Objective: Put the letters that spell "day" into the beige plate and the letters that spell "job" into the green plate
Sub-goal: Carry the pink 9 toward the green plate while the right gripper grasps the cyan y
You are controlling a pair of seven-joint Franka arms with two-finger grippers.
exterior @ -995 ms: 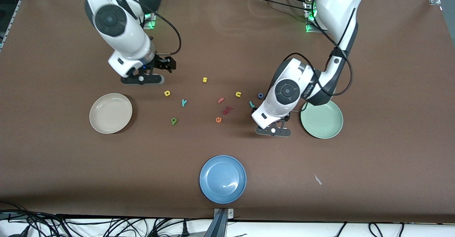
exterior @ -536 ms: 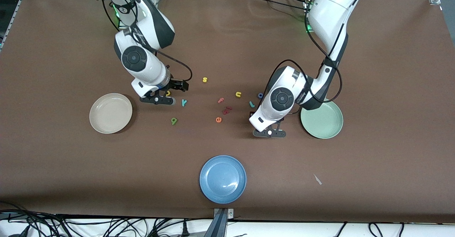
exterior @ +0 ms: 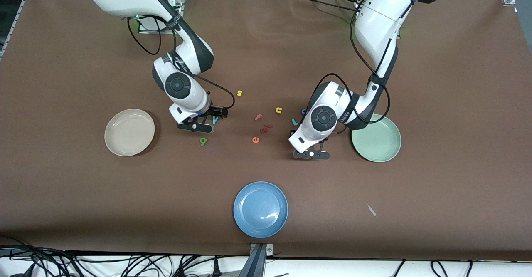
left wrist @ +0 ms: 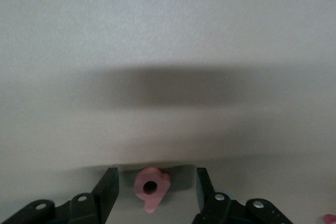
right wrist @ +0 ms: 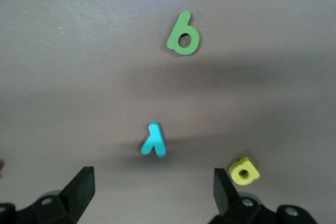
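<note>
My left gripper (left wrist: 155, 192) is low over the table beside the green plate (exterior: 380, 142). It is open, and a pink looped letter, the "b" (left wrist: 151, 186), lies between its fingers with a gap on each side. In the front view the left gripper (exterior: 311, 154) hides that letter. The teal "j" (exterior: 294, 122) and blue "o" (exterior: 304, 111) lie beside the left arm. My right gripper (exterior: 196, 126) hangs open over the teal "y" (right wrist: 154, 141). The yellow looped letter (right wrist: 243, 171) is next to one finger. The green looped letter (exterior: 203, 141) lies nearer the camera. The beige plate (exterior: 129, 132) holds nothing.
A yellow "s" (exterior: 239, 93), a yellow "u" (exterior: 278, 110), a pink "f" (exterior: 258, 117), an orange "e" (exterior: 255, 139) and a dark red piece (exterior: 266, 128) lie mid-table. A blue plate (exterior: 260, 209) sits near the front edge.
The right arm has come down over the "y" and the yellow letter. The left gripper has shifted slightly toward the right arm's end.
</note>
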